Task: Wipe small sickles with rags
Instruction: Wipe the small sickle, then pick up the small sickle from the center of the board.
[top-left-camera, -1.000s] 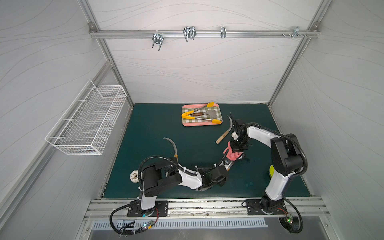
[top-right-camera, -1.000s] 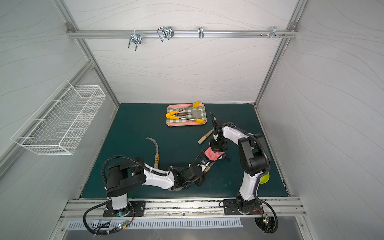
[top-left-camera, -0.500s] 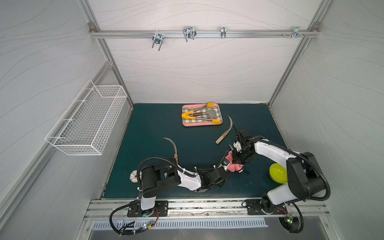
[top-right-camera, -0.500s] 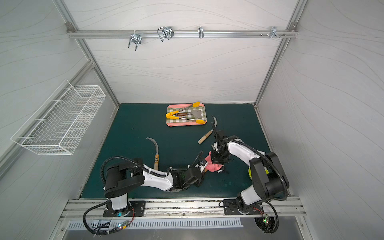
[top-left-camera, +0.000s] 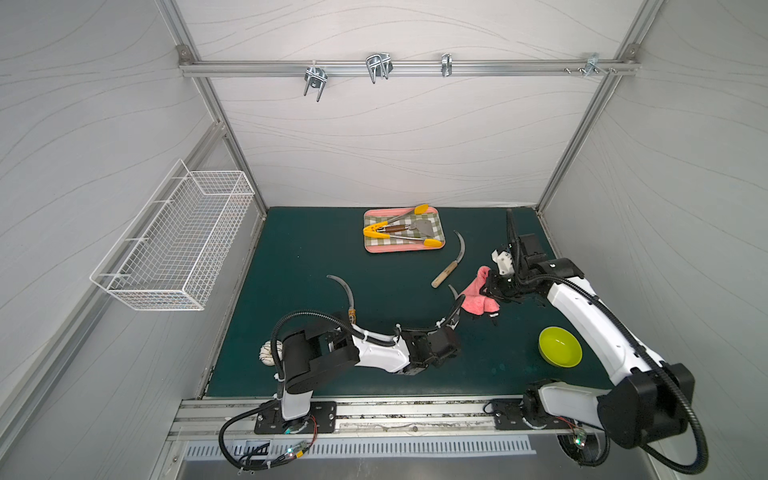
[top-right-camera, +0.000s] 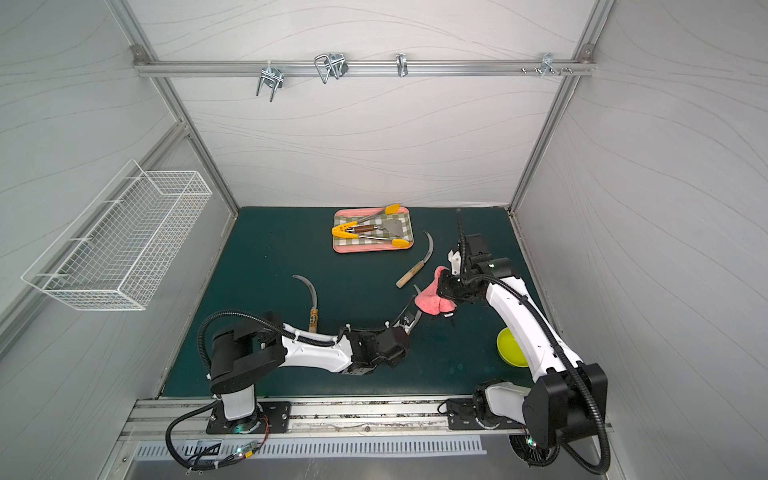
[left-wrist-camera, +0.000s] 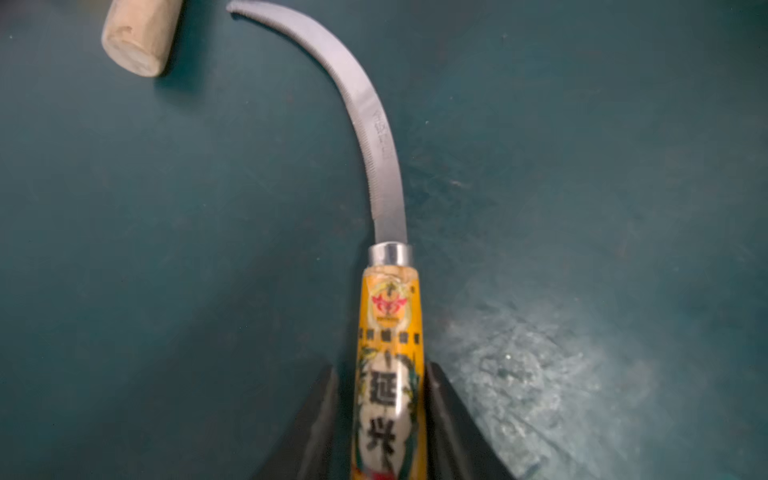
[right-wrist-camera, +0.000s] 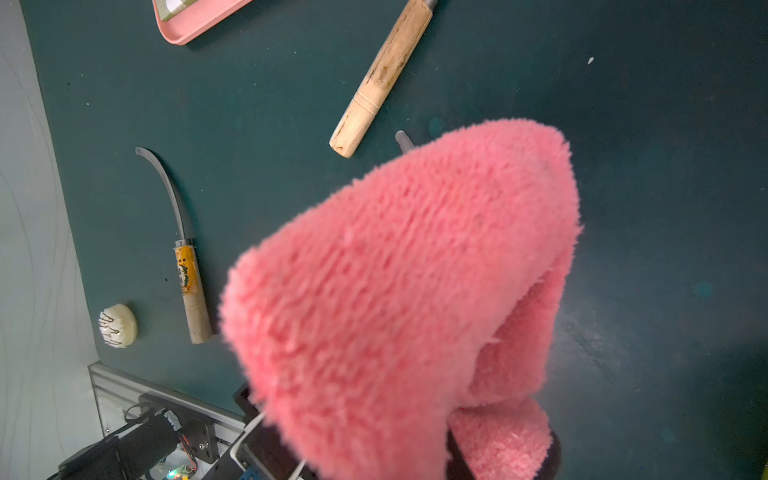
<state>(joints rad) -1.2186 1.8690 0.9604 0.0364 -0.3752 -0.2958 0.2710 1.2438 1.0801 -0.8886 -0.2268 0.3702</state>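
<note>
Three small sickles show. A plain-handled one (top-left-camera: 446, 266) (top-right-camera: 415, 268) lies right of the tray. One with an orange label band (top-left-camera: 348, 295) (right-wrist-camera: 187, 266) lies mid-left on the mat. The labelled handle (left-wrist-camera: 388, 332) of the third sits between the fingers of my left gripper (left-wrist-camera: 382, 374) (top-left-camera: 451, 322), which stands open with a narrow gap beside the handle. Its curved blade (left-wrist-camera: 374, 137) rests on the mat. The pink rag (top-left-camera: 478, 295) (right-wrist-camera: 415, 291) hangs from my right gripper (top-left-camera: 495, 289), which is shut on it, to the right of that blade.
At the back stands a pink-rimmed checked tray (top-left-camera: 370, 245) with yellow-tipped tongs and a small spatula. A lime-green bowl (top-left-camera: 560, 346) sits by the right arm. A white round object (top-left-camera: 268, 353) lies at the mat's left edge. A wire basket (top-left-camera: 178, 245) hangs on the left wall.
The right arm has swung its elbow out to the near right, uncovering the green bowl, while the rag stayed near the blade. The left jaws have eased apart around the handle.
</note>
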